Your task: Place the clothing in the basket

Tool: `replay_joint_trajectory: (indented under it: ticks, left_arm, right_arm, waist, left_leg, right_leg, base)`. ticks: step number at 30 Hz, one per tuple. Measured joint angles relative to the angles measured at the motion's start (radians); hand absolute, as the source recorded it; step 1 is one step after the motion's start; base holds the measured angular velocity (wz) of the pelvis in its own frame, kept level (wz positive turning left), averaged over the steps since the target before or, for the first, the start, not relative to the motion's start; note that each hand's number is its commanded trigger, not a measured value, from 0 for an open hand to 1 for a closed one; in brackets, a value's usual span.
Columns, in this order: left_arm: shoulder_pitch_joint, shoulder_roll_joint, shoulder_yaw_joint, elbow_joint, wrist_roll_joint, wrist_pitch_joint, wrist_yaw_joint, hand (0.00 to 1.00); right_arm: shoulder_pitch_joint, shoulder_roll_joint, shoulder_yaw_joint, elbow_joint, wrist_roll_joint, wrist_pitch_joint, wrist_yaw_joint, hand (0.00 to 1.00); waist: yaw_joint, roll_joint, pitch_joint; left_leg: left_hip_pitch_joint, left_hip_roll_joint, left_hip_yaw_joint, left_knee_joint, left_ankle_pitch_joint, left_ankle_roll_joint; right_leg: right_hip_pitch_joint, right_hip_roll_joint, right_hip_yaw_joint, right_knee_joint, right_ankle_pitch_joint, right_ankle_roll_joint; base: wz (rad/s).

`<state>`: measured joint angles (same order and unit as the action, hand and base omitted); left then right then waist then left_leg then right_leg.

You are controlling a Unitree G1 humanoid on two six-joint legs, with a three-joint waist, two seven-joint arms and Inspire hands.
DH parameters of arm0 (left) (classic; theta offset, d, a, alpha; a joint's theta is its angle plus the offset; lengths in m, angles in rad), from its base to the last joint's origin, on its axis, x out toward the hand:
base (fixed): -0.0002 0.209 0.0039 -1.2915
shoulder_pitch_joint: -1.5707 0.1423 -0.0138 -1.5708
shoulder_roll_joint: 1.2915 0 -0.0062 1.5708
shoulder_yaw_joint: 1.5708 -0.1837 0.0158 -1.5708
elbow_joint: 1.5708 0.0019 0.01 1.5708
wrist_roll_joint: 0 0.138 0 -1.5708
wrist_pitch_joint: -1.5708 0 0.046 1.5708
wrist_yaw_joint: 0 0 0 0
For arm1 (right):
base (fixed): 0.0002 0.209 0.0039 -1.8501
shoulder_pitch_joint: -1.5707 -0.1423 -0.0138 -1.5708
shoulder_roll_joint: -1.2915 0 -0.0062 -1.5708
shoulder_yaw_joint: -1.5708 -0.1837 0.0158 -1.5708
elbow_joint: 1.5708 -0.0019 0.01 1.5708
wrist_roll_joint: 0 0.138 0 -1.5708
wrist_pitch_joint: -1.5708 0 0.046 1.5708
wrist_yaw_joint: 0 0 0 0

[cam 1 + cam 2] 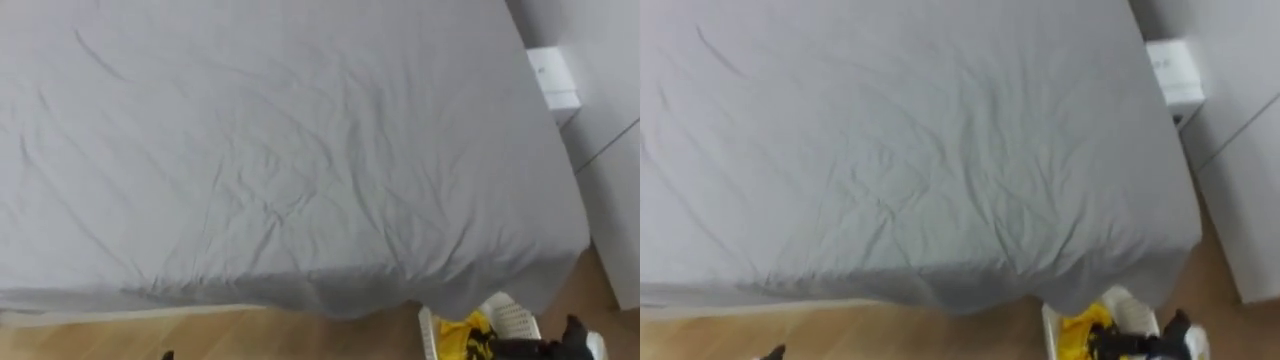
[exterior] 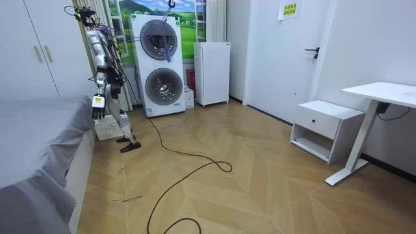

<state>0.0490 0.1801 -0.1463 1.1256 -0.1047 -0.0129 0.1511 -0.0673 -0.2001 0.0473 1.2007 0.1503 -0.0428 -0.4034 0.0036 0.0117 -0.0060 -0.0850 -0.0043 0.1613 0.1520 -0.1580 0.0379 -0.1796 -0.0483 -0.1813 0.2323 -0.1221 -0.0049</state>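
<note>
Right hand (image 1: 574,334) hangs low at the rim of the basket (image 1: 517,316); whether it grips anything, I can't tell. The yellow garment (image 1: 458,336) sits bunched inside the basket, just to that hand's left, with no clear long axis. Left hand (image 1: 166,355) barely peeks in, well apart, open. The right is far nearer. The bed (image 1: 280,150) ahead looks bare of clothes.

Clothes (image 1: 462,337) lie in the basket (image 1: 513,317) on the floor (image 1: 200,335), just before the bed's (image 1: 280,150) right-hand corner.
</note>
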Motion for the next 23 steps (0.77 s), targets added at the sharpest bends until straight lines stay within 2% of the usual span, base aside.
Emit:
replay_joint_trajectory:
  ticks: [1,3,6,12,18,23]
  left_arm:
    - [0.011,-0.001,0.006,-0.004,0.0,-0.001,0.0,0.0]
    - [0.038,-0.005,0.014,-0.007,0.009,-0.001,0.001,0.0]
    - [0.041,-0.008,0.037,-0.006,0.022,-0.003,0.01,0.0]
    - [0.038,-0.027,0.058,-0.007,0.051,-0.009,0.014,0.0]
    - [0.047,-0.046,0.065,-0.007,0.078,-0.012,0.013,0.0]
    - [0.055,-0.049,0.066,-0.006,0.078,-0.021,0.014,0.0]
  right_arm:
    - [0.012,0.005,0.0,0.0,0.0,0.0,0.009,0.0]
    - [0.04,0.013,-0.001,0.002,0.001,0.0,0.044,0.0]
    - [0.062,0.021,0.001,0.003,0.006,-0.001,0.06,0.0]
    - [0.083,0.044,0.031,0.003,0.005,-0.001,0.103,0.0]
    - [0.091,0.05,0.049,0.007,0.001,-0.001,0.135,0.0]
    - [0.098,0.052,0.049,0.007,0.001,-0.001,0.147,0.0]
  waist:
    - [0.0,-0.006,-0.0006]
    - [-0.011,-0.017,0.0059]
    - [0.0,-0.021,0.0084]
    - [0.003,-0.01,0.0124]
    - [0.005,-0.011,0.0137]
    - [0.005,-0.013,0.0144]
  left_leg:
    - [0.012,0.0,-0.004,-0.003,-0.001,-0.001]
    - [0.05,-0.002,-0.033,-0.003,-0.007,0.0]
    - [0.079,-0.004,-0.054,-0.004,-0.012,0.0]
    - [0.101,-0.009,-0.085,-0.008,-0.012,0.0]
    - [0.124,-0.009,-0.093,-0.019,-0.015,-0.002]
    - [0.136,-0.008,-0.093,-0.021,-0.021,-0.003]
  right_leg:
    - [0.016,0.0,-0.004,-0.007,0.0,0.001]
    - [0.08,0.005,-0.015,-0.035,0.001,0.003]
    - [0.12,0.009,-0.014,-0.048,0.0,0.005]
    - [0.161,0.01,-0.021,-0.065,-0.006,0.008]
    - [0.187,0.013,-0.02,-0.078,-0.014,0.008]
    - [0.2,0.016,-0.019,-0.082,-0.017,0.009]
  base:
    - [0.24]
    - [0.32]
    - [0.18]
    - [0.15]
    - [0.05]
    - [0.0]
